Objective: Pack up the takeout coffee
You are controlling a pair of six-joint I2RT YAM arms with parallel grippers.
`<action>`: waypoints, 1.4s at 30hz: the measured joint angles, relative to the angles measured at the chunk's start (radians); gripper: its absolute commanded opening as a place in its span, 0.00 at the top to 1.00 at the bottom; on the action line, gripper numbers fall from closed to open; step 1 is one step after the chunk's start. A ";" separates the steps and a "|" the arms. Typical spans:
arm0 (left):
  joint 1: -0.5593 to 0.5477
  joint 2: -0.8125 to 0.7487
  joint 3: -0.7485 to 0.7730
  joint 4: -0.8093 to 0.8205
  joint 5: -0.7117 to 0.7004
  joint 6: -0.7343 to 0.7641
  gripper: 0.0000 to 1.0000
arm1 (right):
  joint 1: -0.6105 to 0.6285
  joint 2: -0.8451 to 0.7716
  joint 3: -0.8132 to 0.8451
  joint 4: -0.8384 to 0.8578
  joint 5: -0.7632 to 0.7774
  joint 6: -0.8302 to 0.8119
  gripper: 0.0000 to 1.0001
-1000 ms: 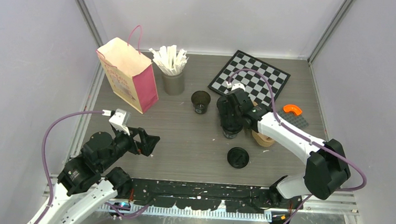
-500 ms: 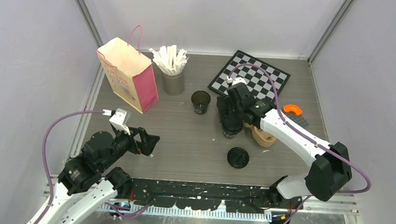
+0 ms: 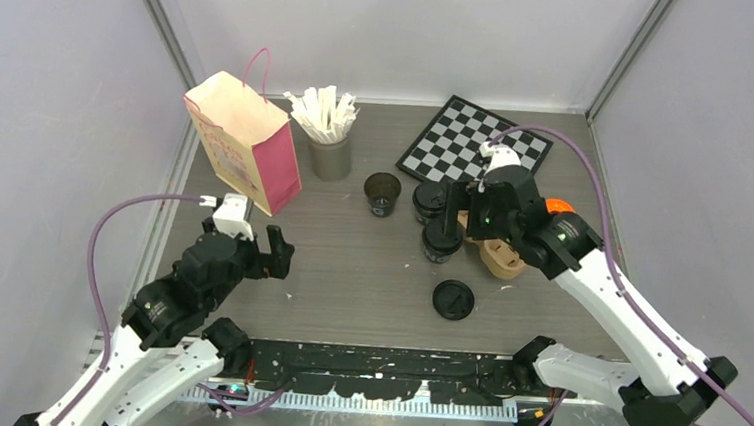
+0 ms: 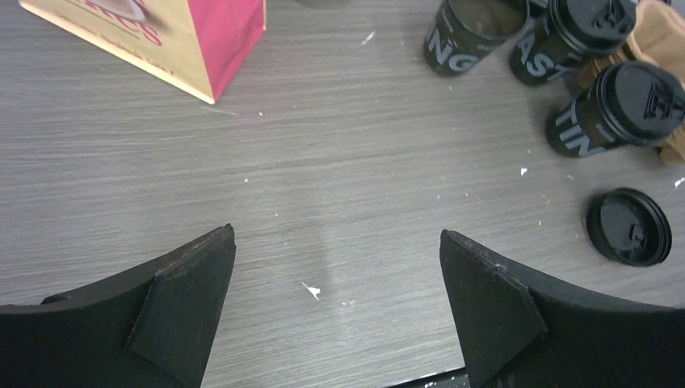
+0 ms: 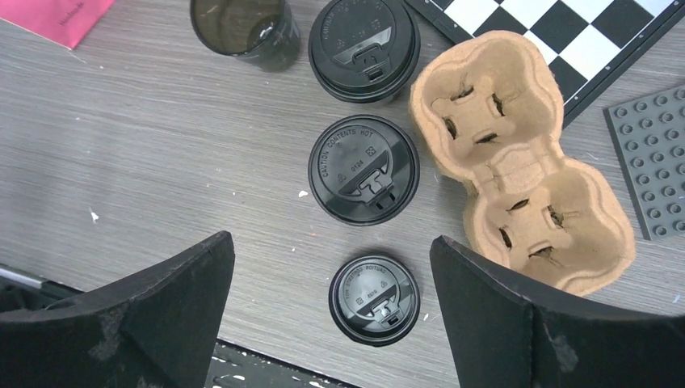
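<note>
The right tool [image 5: 329, 242] and left tool [image 4: 335, 238] are released and empty. The nearer lidded cup [image 5: 363, 170] is stood on the surface [image 5: 121, 162] just beside the carrier [image 5: 517, 162]. It is best gripped squarely below its rim and lifted upright.

Seen from above, the right arm [image 3: 561, 248] covers part of the cup carrier [image 3: 498, 260], most of the orange piece [image 3: 555, 204] and the near edge of the chessboard [image 3: 473, 145]. The studded plate [image 5: 650, 162] cannot be made out beneath it. In the left wrist view, the top edge cuts off the paper bag [image 4: 161, 32], the open cup [image 4: 464, 36] and the far lidded cup [image 4: 577, 36], and the carrier is only a sliver at the right edge. In the right wrist view, the open cup, chessboard and studded plate run off the edges, and the bag shows as one pink corner.
</note>
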 measured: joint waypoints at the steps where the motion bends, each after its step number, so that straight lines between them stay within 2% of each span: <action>1: 0.000 0.017 0.018 -0.003 -0.014 0.000 0.00 | 0.000 -0.022 0.000 -0.006 -0.001 0.003 0.05; 8: 0.000 0.129 0.148 0.000 -0.113 0.008 0.01 | -0.001 -0.091 -0.019 -0.016 0.054 0.015 0.00; 14: 0.000 0.278 0.285 0.048 -0.251 0.056 0.05 | -0.002 -0.040 -0.027 -0.023 0.107 0.014 0.01; 16: 0.001 0.307 0.326 0.098 -0.280 0.064 0.10 | -0.002 -0.028 -0.043 -0.002 0.083 0.023 0.00; 20: 0.003 0.356 0.412 0.142 -0.317 0.064 0.11 | -0.002 -0.091 -0.165 0.059 -0.037 0.068 0.01; 24: 0.022 0.492 0.709 0.063 -0.412 0.055 0.21 | 0.000 -0.137 -0.161 0.023 -0.135 0.131 0.01; 28: 0.037 0.577 0.923 -0.006 -0.486 0.032 0.20 | 0.000 -0.136 -0.075 -0.037 -0.215 0.188 0.03; 32: 0.043 0.639 1.062 -0.087 -0.542 0.031 0.19 | 0.004 -0.113 0.066 -0.138 -0.276 0.237 0.03; 35: 0.060 0.644 1.055 -0.091 -0.557 0.038 0.19 | 0.008 -0.123 0.103 -0.172 -0.271 0.255 0.03; 37: 0.080 0.626 0.971 -0.047 -0.555 0.042 0.21 | 0.008 -0.132 0.105 -0.190 -0.248 0.269 0.04; 40: 0.136 0.630 0.882 -0.041 -0.523 0.017 0.24 | 0.008 -0.116 0.132 -0.226 -0.213 0.304 0.05; 42: 0.187 0.666 0.884 -0.038 -0.490 -0.001 0.24 | 0.008 -0.085 0.166 -0.231 -0.208 0.319 0.05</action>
